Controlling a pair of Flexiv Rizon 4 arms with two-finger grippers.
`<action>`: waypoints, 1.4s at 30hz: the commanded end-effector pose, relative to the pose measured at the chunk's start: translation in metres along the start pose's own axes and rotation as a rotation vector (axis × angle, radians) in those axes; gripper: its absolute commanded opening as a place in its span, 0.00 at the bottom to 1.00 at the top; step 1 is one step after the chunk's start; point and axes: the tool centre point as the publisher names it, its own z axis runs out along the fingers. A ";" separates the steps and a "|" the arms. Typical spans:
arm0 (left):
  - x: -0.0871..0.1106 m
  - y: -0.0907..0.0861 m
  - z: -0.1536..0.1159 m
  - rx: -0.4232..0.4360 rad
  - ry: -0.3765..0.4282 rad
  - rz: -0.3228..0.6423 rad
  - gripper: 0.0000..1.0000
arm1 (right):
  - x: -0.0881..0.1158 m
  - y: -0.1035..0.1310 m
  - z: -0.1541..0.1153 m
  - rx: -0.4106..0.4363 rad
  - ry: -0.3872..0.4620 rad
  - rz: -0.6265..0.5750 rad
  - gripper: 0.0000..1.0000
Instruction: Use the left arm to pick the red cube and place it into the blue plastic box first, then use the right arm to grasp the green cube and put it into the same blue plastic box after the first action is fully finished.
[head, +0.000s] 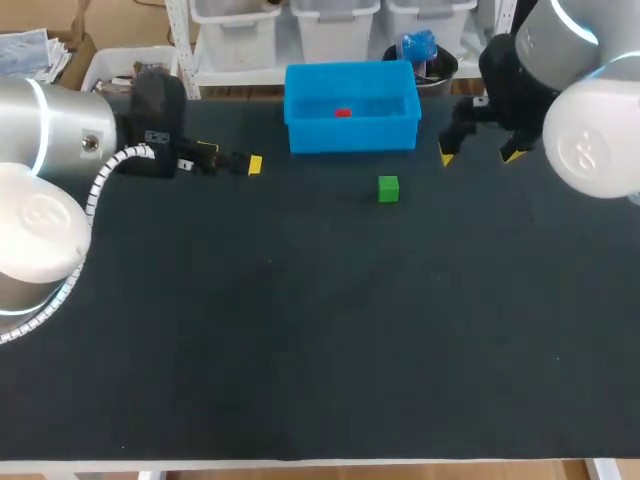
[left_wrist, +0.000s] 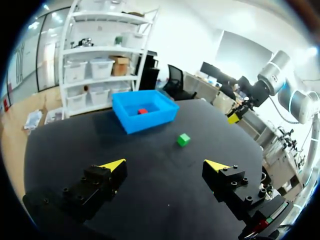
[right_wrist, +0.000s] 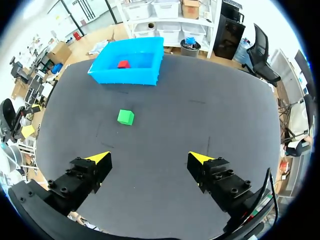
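Sitting in blue box: red cube

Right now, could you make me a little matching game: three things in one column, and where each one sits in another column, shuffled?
1. red cube
2. green cube
3. box

A. at the far edge of the table
B. inside the box
C. on the table, in front of the box

Pairs: 1-B, 2-C, 3-A.
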 end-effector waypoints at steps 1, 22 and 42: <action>0.001 0.002 0.000 0.006 -0.006 0.002 1.00 | -0.002 0.006 0.009 0.033 0.026 0.018 1.00; 0.001 0.002 0.000 0.006 -0.006 0.002 1.00 | -0.025 0.071 0.057 0.158 0.170 0.045 1.00; 0.001 0.002 0.000 0.006 -0.006 0.002 1.00 | -0.034 0.078 0.065 0.197 0.168 0.109 1.00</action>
